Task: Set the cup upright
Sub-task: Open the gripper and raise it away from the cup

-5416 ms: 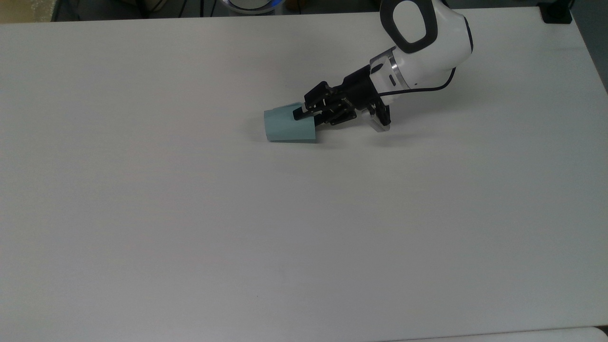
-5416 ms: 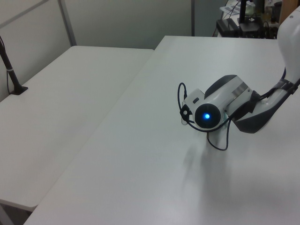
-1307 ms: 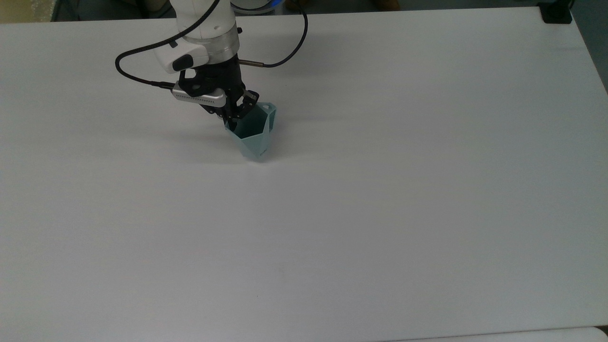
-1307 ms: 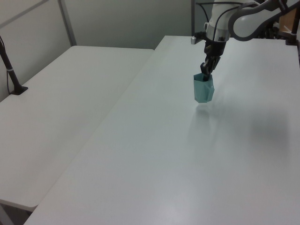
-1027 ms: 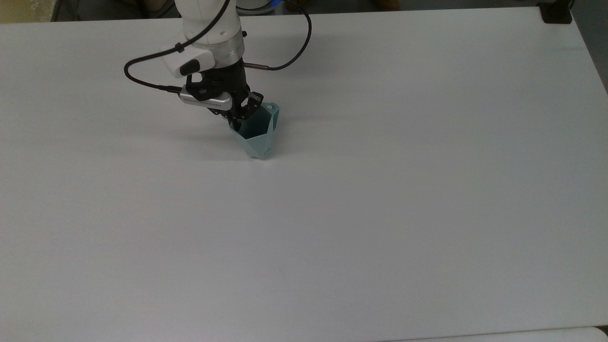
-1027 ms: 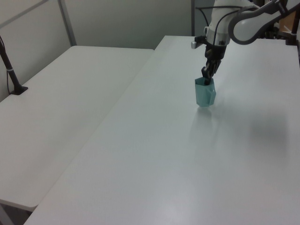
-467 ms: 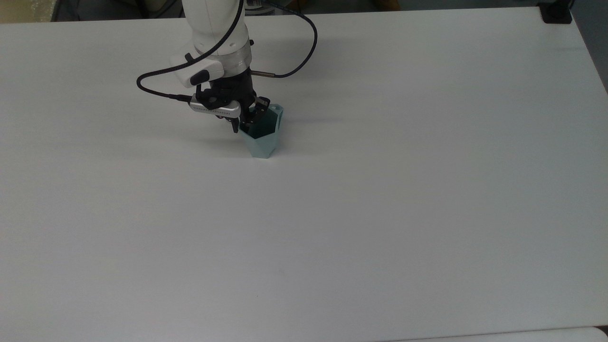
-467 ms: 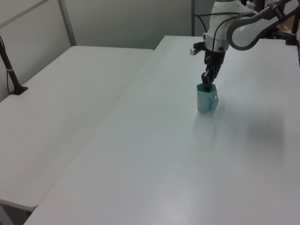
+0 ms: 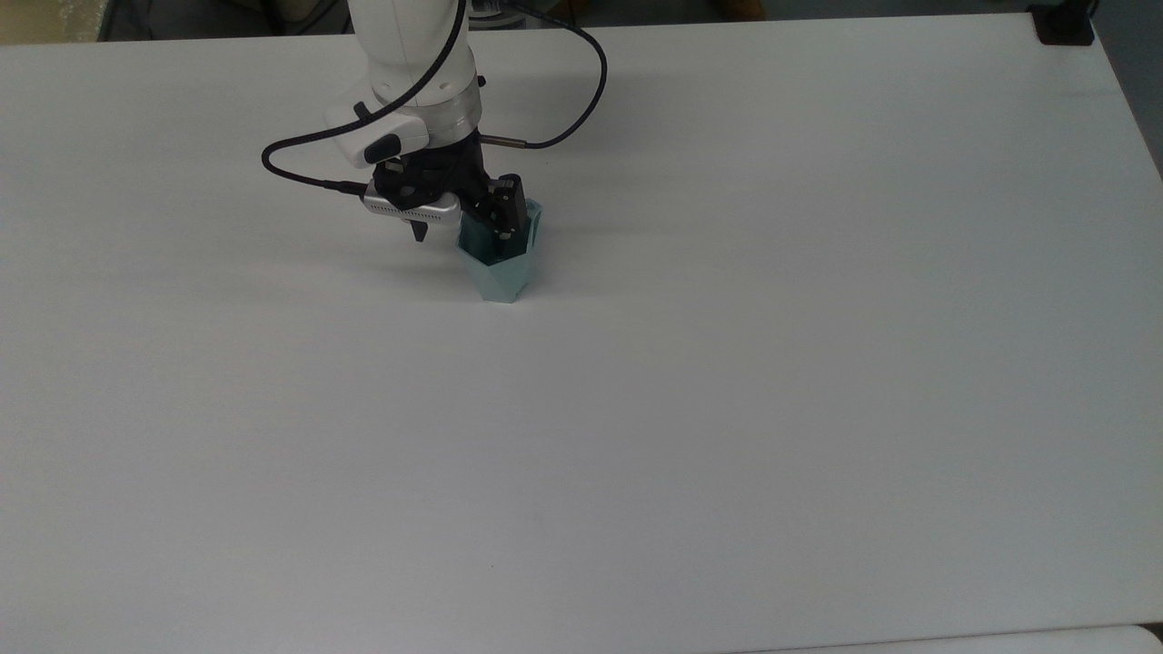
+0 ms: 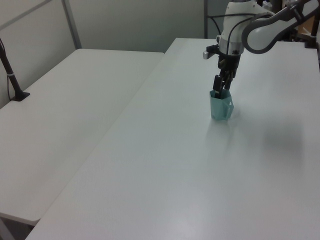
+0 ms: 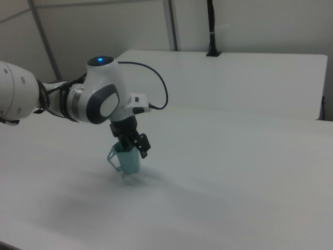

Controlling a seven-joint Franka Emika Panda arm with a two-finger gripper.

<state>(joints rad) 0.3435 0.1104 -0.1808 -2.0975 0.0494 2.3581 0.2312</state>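
In the top view, a black cable (image 9: 300, 173) loops out on the top view's left of the white robot arm (image 9: 409, 54), which reaches down from the far edge of the white table (image 9: 727, 409). Below the arm's wrist hangs the claw (image 9: 459, 232), and its two black fingers are spread apart: one finger points down outside the cup on the top view's left, while the other, with its pad showing, sits over the cup's open mouth, so the near wall of the cup lies between them without being pinched. The cup (image 9: 499, 263), pale teal-green with flat facets, stands on its narrow base with the rim facing up, touching the table, in the far half of the table and on the top view's left of centre. A small tab at the rim shows on the cup's far right side in the top view. In the left view a second white table (image 10: 65, 130) stands on the left view's left, with a dark post (image 10: 10, 75) at its edge; to the right of it the cup (image 10: 220, 107) stands upright on the main table (image 10: 200, 190), with the claw (image 10: 218, 87) dipping to its rim from above. In the right view the arm (image 11: 78, 99) comes in from the right view's left, a blue light on its joint, and the claw (image 11: 130, 147) sits at the top of the cup (image 11: 125, 161).
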